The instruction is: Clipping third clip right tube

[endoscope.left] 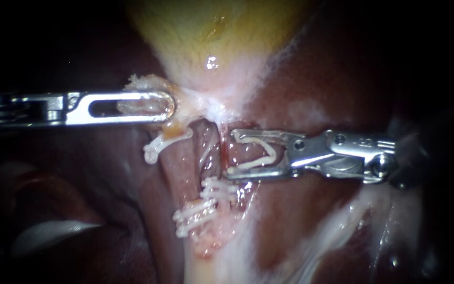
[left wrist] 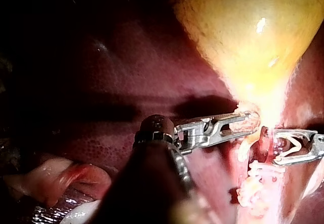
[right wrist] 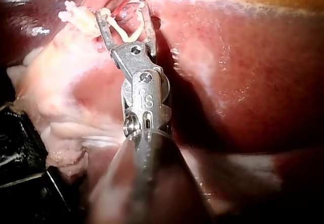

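My left instrument [endoscope.left: 168, 105] comes in from the left, its slotted jaws shut on a whitish tag of tissue [endoscope.left: 143, 84] at the neck of the yellow gallbladder [endoscope.left: 211, 26]. My right instrument [endoscope.left: 232, 153] enters from the right. Its jaws stand wide apart and hold an open white clip [endoscope.left: 261, 155] between them. The jaw tips reach the reddish right tube [endoscope.left: 223, 150], just above the white clips [endoscope.left: 217, 189] that sit on it. The right wrist view shows the clip [right wrist: 126, 29] spread in the jaws [right wrist: 121, 12] against pink tissue.
The wider left tube [endoscope.left: 182, 168] carries one white clip [endoscope.left: 161, 144] high up and more white clips [endoscope.left: 195, 215] lower down. Dark red liver [endoscope.left: 332, 79] lies all around. In the left wrist view both instruments [left wrist: 248, 120] [left wrist: 273, 145] meet below the gallbladder [left wrist: 243, 32].
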